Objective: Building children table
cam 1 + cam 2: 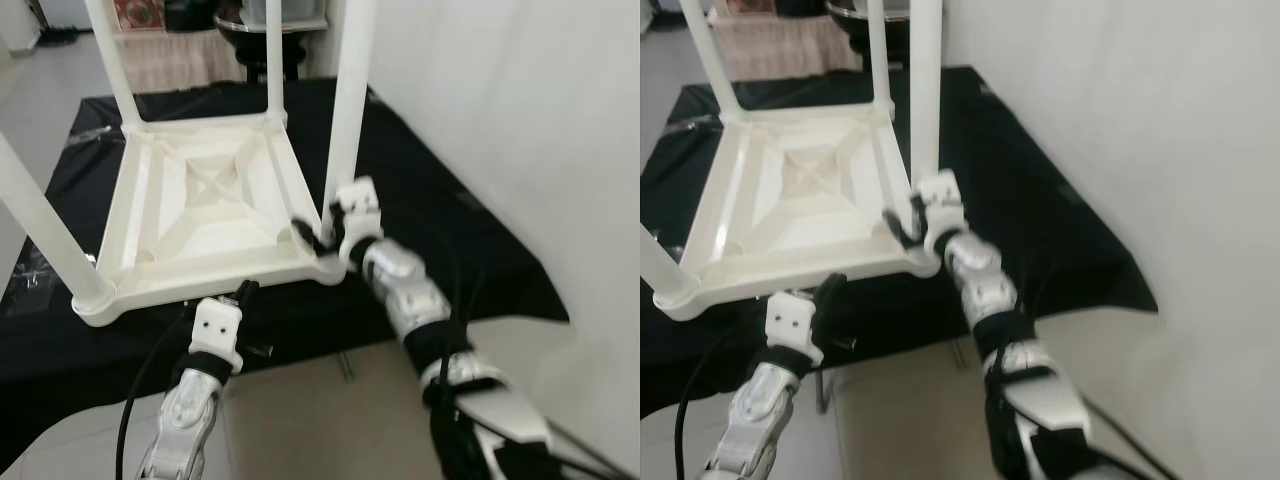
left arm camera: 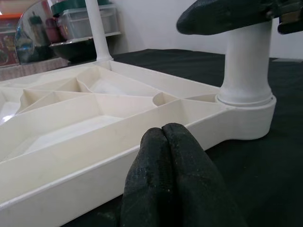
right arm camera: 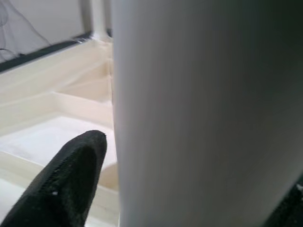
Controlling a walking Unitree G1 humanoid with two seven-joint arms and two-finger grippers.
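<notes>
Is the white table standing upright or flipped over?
Flipped over: the white table lies top-down on the black cloth, ribbed underside showing, legs pointing up.

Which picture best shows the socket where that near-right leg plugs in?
The left wrist view: the white plastic leg stands in its corner socket, seen side-on. Both eye views look down on it; the right wrist view is too close.

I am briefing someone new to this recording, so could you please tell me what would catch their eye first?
An upturned white table top lies on a black cloth, its ribbed underside up and white legs standing from its corners. The right gripper is open around the near right leg near its base, while the left gripper, fingers together, sits against the top's near edge.
</notes>
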